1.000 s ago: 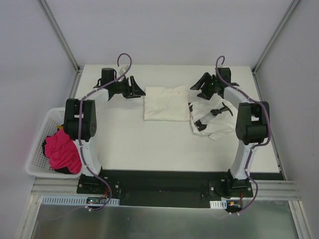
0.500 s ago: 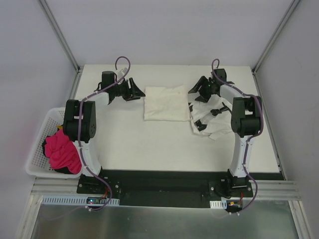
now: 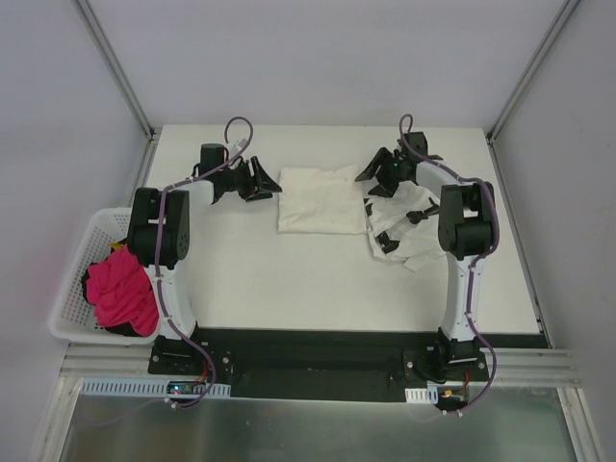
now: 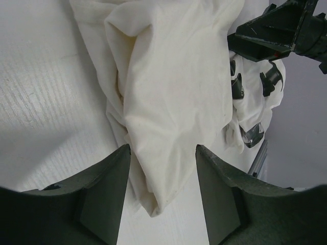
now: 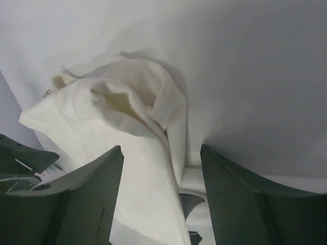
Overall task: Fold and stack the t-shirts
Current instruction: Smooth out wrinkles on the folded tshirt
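Nearest, at the table's left edge, a white basket (image 3: 67,289) holds a heap of bright pink cloth (image 3: 117,294), and only the overhead camera takes that in. Past a bare stretch of the white table (image 3: 289,279), the printed t-shirt (image 3: 404,241), white with small black marks, lies rumpled on the right beneath the right arm. Just left of it, and touching it along one side, the cream t-shirt (image 3: 320,199) sits folded into a neat rectangle. From above, that fold looks flat and tidy. The wrist cameras show otherwise: its edges are layered and puckered, with a loose corner curling up. The left gripper (image 3: 263,180) is low at the cream shirt's left edge and the right gripper (image 3: 377,173) is at its far right corner, the two facing each other across the cloth. Each wrist view shows its own fingers spread well apart with the shirt's edge lying in the gap between them, unpinched, so both jaws are released. The left wrist camera also catches the opposite gripper and the black marks beyond the cream cloth.
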`<action>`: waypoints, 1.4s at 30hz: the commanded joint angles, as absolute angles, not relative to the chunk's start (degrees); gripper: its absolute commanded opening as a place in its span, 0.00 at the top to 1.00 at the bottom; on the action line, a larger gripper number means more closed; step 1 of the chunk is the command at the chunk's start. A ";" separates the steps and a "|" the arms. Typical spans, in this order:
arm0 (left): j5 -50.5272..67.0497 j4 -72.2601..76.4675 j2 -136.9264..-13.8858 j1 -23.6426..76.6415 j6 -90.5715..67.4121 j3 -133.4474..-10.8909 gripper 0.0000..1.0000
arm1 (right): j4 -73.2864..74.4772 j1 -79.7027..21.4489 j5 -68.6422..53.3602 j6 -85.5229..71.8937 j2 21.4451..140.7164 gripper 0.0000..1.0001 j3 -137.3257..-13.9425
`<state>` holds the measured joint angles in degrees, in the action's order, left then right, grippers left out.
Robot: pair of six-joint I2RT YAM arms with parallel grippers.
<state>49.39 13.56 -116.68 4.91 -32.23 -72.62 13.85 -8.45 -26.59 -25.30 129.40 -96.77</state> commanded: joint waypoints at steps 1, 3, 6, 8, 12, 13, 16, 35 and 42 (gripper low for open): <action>51.50 16.44 -116.81 5.10 -33.13 -73.48 0.47 | 14.42 -10.63 -27.94 -24.96 128.94 0.35 -94.14; 51.59 16.79 -116.72 5.10 -33.22 -73.13 0.47 | 13.54 -11.16 -28.39 -25.84 128.06 0.35 -92.56; 51.85 17.31 -116.81 5.19 -33.66 -72.60 0.47 | 12.92 -12.48 -28.65 -25.84 126.74 0.34 -90.27; 51.77 17.49 -116.72 5.27 -33.84 -72.16 0.47 | 12.83 -13.18 -28.92 -25.75 126.13 0.35 -88.43; 51.68 17.58 -115.93 5.62 -33.75 -70.58 0.48 | 11.96 -13.88 -29.44 -25.84 124.81 0.35 -85.53; 51.42 17.58 -115.75 5.97 -33.75 -70.32 0.48 | 11.52 -13.89 -29.53 -26.10 124.46 0.35 -85.08; 50.80 16.80 -115.14 6.24 -33.58 -69.08 0.48 | 10.55 -14.41 -29.79 -26.80 124.63 0.35 -84.55; 48.43 10.55 -112.76 6.68 -31.20 -66.97 0.48 | 7.82 -15.91 -31.11 -28.39 125.24 0.34 -83.15; 48.52 10.29 -112.85 6.68 -30.59 -67.15 0.49 | 7.56 -16.17 -30.77 -29.00 123.93 0.36 -82.53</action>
